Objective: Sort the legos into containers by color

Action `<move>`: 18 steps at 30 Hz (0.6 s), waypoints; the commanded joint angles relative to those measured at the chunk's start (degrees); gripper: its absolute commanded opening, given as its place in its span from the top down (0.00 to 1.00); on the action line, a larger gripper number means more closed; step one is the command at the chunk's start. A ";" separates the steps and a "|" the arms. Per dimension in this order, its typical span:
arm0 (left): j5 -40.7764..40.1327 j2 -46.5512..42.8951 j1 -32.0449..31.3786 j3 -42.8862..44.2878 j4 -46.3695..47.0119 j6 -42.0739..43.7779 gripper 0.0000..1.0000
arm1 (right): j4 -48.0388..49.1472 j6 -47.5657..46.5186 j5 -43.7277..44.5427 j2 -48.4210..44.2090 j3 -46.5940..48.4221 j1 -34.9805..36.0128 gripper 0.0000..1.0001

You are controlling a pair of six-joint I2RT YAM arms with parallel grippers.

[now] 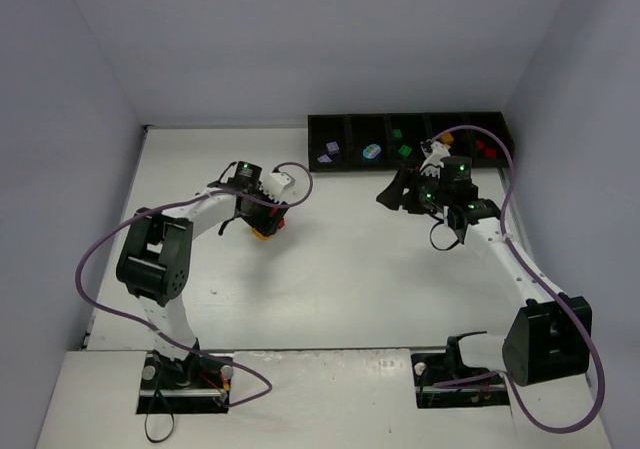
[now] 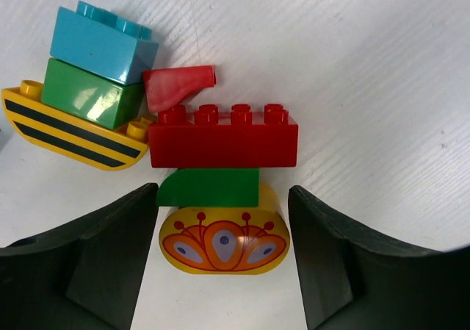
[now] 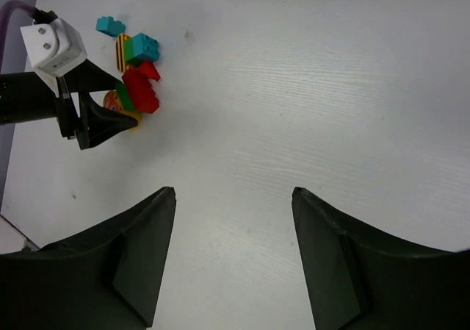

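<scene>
A pile of legos lies on the white table under my left gripper (image 2: 222, 192). My left gripper is open, and its jaws stand either side of a yellow rounded brick with an orange flower print (image 2: 224, 240). Just beyond it lie a green brick (image 2: 213, 187), a red studded brick (image 2: 224, 145), a small red piece (image 2: 176, 86), a teal brick (image 2: 103, 43) on a green one (image 2: 88, 96), and a yellow striped curved brick (image 2: 70, 130). My right gripper (image 3: 233, 192) is open and empty over bare table, near the black tray of containers (image 1: 320, 122).
The tray's bins hold lilac bricks (image 1: 328, 152), a teal piece (image 1: 371, 152), green bricks (image 1: 403, 149), an orange one (image 1: 446, 140) and red ones (image 1: 485, 149). A lone teal brick (image 3: 110, 26) lies beside the pile. Grey walls enclose the table.
</scene>
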 commanded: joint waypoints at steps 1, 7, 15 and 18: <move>-1.32 -2.07 -0.49 2.21 3.83 -2.27 0.35 | 2.20 -0.21 -1.64 -0.70 0.54 0.77 0.39; -2.28 -0.76 -0.49 2.74 4.62 -5.26 0.35 | 2.20 0.23 -1.55 -1.76 -0.52 0.94 0.39; -1.85 -0.31 -0.49 2.22 4.36 -5.26 0.51 | 1.94 0.84 -1.90 -2.63 -1.05 1.99 0.39; -0.44 -2.24 -0.49 1.34 4.70 -5.26 0.58 | 1.68 1.28 -2.60 -2.02 -0.26 3.40 0.39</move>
